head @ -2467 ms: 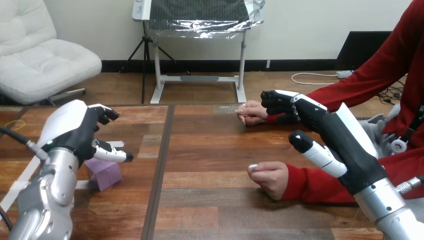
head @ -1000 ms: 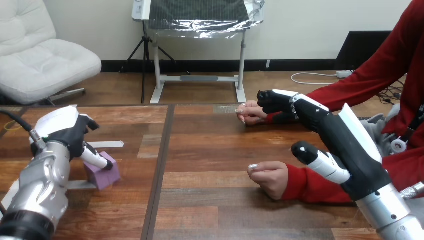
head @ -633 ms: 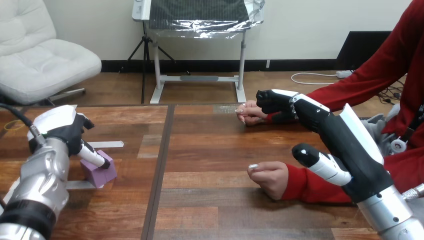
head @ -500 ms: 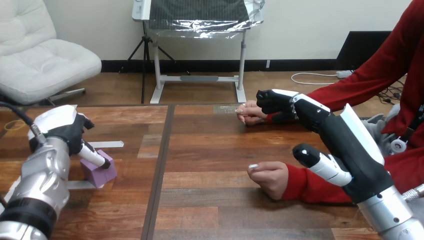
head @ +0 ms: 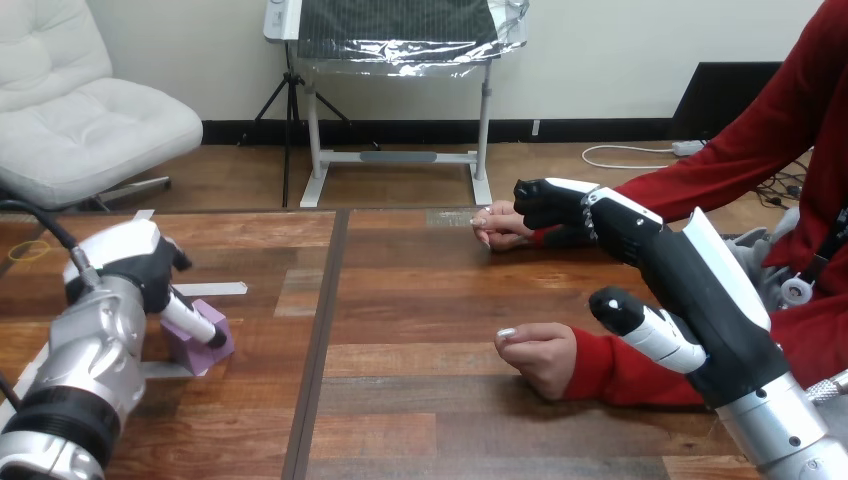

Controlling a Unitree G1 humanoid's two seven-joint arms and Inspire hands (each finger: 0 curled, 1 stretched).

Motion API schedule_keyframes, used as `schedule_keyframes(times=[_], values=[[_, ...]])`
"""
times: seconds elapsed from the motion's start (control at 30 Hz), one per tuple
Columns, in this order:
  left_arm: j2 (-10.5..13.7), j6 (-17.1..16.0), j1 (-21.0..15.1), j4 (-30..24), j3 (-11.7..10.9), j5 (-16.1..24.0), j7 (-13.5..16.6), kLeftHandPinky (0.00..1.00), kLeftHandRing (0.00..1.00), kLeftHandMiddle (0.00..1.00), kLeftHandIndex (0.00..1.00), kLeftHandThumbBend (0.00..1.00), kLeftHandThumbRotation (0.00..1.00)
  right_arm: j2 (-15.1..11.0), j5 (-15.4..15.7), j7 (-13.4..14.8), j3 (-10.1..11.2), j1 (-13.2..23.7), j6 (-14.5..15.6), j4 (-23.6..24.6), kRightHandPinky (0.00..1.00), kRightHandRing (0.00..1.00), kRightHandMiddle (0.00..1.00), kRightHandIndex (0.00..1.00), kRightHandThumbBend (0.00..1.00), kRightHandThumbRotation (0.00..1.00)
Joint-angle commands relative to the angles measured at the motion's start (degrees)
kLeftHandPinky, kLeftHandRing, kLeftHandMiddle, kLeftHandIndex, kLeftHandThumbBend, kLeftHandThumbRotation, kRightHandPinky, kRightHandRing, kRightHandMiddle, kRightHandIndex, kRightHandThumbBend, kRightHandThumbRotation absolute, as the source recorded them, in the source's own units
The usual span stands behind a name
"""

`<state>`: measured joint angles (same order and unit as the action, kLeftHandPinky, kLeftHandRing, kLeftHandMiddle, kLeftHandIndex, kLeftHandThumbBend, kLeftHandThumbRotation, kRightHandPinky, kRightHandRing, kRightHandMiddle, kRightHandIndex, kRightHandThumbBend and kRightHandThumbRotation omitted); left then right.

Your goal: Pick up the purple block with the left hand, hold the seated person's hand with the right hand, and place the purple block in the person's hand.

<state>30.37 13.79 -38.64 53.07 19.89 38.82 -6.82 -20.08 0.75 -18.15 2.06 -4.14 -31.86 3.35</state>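
Head view: left robot hand (head: 135, 265) at 9 o'clock touches purple block (head: 200, 345), can't tell its grip; right robot hand (head: 655, 258) hovers apart from person's hands (head: 498, 226); weak pinch could let block slip

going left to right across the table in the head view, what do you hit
robot's left hand → small purple block → person's closed hand at the table's middle → robot's right hand
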Motion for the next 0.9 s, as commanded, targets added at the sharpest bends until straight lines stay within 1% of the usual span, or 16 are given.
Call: schedule_keyframes(times=[0.0, 0.13, 0.17, 0.23, 0.43, 0.5, 0.63, 0.77, 0.87], values=[[-0.34, 0.61, -4.96, 1.19, 0.68, 0.15, -0.04, 0.66, 0.80, 0.81, 0.81, 0.88, 0.21, 0.39, -0.90, 0.25, 0.01, 1.88, 0.14, 2.16, 0.72, 0.77, 0.79, 0.80, 0.97, 1.00], [-0.44, 0.73, -5.38, 2.19, 1.17, 0.43, -0.14, 0.63, 0.78, 0.80, 0.80, 0.89, 0.20, 0.42, -0.85, 0.28, -0.01, 1.91, -0.06, 1.98, 0.72, 0.77, 0.79, 0.80, 0.97, 1.00], [-0.46, 0.76, -5.47, 2.40, 1.28, 0.47, -0.18, 0.60, 0.75, 0.78, 0.79, 0.89, 0.21, 0.45, -0.81, 0.30, -0.03, 1.92, -0.15, 1.92, 0.72, 0.77, 0.79, 0.80, 0.97, 1.00], [-0.51, 0.71, -5.75, 3.14, 1.50, 0.47, -0.35, 0.58, 0.73, 0.76, 0.78, 0.89, 0.21, 0.48, -0.70, 0.36, -0.04, 1.91, -0.18, 1.92, 0.72, 0.77, 0.79, 0.80, 0.96, 1.00], [-0.53, 0.51, -6.41, 4.60, 2.27, 0.33, -0.87, 0.55, 0.73, 0.77, 0.78, 0.89, 0.23, 0.49, -0.65, 0.38, -0.05, 1.93, -0.26, 1.84, 0.72, 0.77, 0.79, 0.79, 0.96, 1.00], [-0.51, 0.40, -6.53, 4.85, 2.34, 0.13, -1.02, 0.56, 0.74, 0.78, 0.78, 0.89, 0.24, 0.48, -0.71, 0.34, -0.06, 1.97, -0.32, 1.75, 0.72, 0.77, 0.79, 0.79, 0.96, 1.00], [-0.53, 1.07, -7.07, 5.20, 2.51, -0.06, -2.74, 0.59, 0.76, 0.79, 0.78, 0.89, 0.25, 0.49, -0.72, 0.37, -0.02, 1.96, -0.46, 1.61, 0.72, 0.77, 0.79, 0.79, 0.95, 1.00], [-0.48, 1.54, -7.36, 5.29, 2.75, 0.01, -3.96, 0.65, 0.80, 0.81, 0.77, 0.88, 0.28, 0.56, -0.57, 0.54, 0.04, 1.90, -0.43, 1.59, 0.72, 0.77, 0.79, 0.80, 0.95, 1.00], [-0.34, 1.90, -7.34, 4.70, 2.72, -0.11, -4.93, 0.68, 0.81, 0.81, 0.76, 0.87, 0.30, 0.57, -0.71, 0.48, 0.03, 1.94, -0.44, 1.52, 0.72, 0.77, 0.79, 0.80, 0.95, 1.00]])
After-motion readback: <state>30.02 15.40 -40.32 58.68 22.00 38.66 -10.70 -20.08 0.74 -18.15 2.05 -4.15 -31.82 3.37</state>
